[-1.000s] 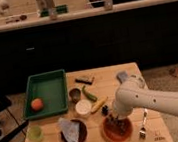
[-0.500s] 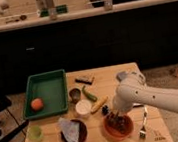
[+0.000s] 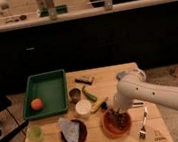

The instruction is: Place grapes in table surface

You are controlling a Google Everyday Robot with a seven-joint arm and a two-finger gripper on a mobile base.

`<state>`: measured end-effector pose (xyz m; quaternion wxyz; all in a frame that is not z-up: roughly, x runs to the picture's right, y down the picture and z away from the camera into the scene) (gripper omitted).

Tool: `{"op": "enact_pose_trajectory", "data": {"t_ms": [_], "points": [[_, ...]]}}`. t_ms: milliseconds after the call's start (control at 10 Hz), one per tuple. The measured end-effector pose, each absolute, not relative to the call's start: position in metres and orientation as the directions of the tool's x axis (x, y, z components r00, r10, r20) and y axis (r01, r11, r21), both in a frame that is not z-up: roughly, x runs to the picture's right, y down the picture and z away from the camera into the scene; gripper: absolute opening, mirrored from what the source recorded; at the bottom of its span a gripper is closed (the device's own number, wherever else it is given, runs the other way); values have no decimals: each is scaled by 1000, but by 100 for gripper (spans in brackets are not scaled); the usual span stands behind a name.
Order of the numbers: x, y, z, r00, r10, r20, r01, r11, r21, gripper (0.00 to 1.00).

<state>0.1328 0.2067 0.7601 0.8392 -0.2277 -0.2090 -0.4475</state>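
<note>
The grapes (image 3: 118, 120) show as a dark clump inside an orange bowl (image 3: 108, 130) at the table's front middle. My gripper (image 3: 114, 114) hangs from the white arm (image 3: 152, 96), which reaches in from the right. It is down in the bowl, right at the grapes, and its body hides part of them. The light tan table surface (image 3: 109, 80) spreads around the bowl.
A green tray (image 3: 47, 87) with an orange-red fruit (image 3: 36, 104) stands at the left. A green vegetable (image 3: 89, 93), a white cup (image 3: 82, 107), a small dark bowl (image 3: 74, 94), a dark plate with a crumpled cloth (image 3: 72, 132), a green cup (image 3: 35, 133) and a fork (image 3: 143, 125) lie around.
The arm has shifted slightly to the right while the gripper stays over the orange bowl. The bowl has moved slightly toward the back too. Nothing else has moved.
</note>
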Motion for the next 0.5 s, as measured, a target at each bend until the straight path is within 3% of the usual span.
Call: {"op": "enact_pose_trajectory", "data": {"t_ms": [500], "points": [[126, 204, 747, 523, -663, 536, 845, 486, -222, 1]]}}
